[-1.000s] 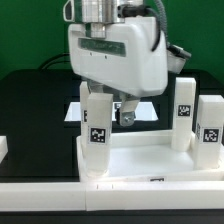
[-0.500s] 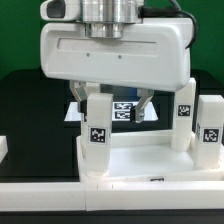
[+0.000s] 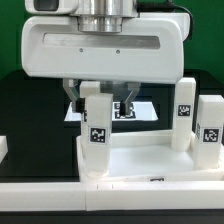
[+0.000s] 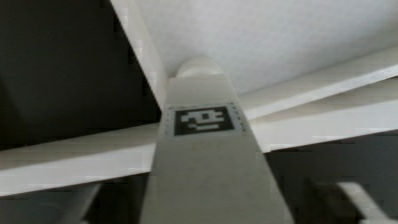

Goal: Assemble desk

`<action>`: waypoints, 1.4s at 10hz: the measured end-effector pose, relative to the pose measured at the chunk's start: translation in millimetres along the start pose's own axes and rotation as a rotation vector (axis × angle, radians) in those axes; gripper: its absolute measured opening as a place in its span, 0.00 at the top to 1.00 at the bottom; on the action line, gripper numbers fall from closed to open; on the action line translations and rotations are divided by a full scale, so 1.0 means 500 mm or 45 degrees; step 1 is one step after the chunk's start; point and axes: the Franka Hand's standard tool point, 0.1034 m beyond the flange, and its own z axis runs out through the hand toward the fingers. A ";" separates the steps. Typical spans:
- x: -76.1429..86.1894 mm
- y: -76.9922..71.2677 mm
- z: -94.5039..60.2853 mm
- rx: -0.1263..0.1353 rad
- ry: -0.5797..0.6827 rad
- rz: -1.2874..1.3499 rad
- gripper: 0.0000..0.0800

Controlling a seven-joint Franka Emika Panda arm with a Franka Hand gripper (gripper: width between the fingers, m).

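Nearest the exterior camera, the desk top (image 3: 150, 160) lies on the black surface (image 3: 30, 120), rim upward, with its front edge along the foreground. A leg (image 3: 97, 130) stands upright at the top's front corner on the exterior view's left, tag facing the camera; it appears seated in the corner socket, though the socket itself is hidden by the rim. A second leg (image 3: 185, 112) stands upright toward the exterior view's right, apparently on the top's far right corner. A third leg (image 3: 211, 132) stands just beside it, further right, on the top's near right corner. A fourth stands behind the left leg, mostly hidden by it. A small white part (image 3: 3, 148) shows at the exterior view's left edge, cut off by the frame.

Behind the left leg, the gripper (image 3: 100, 100) hangs low, its fingers (image 3: 127, 106) straddling the leg's upper end. The wrist view shows the tagged leg (image 4: 208, 150) running down between them onto the top. Fingers are partly apart; whether they press on the leg cannot be told.

Beyond, the marker board (image 3: 140, 108) lies flat.

Judgement: all four legs likely placed, none pending; the current leg is probably being seated or tightened.
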 end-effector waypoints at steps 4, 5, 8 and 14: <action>-0.002 -0.001 0.001 -0.020 0.019 0.619 0.64; -0.006 -0.002 0.002 -0.028 0.024 0.872 0.64; -0.008 0.028 0.005 0.100 -0.004 1.476 0.64; -0.011 0.031 0.006 0.133 -0.044 1.960 0.64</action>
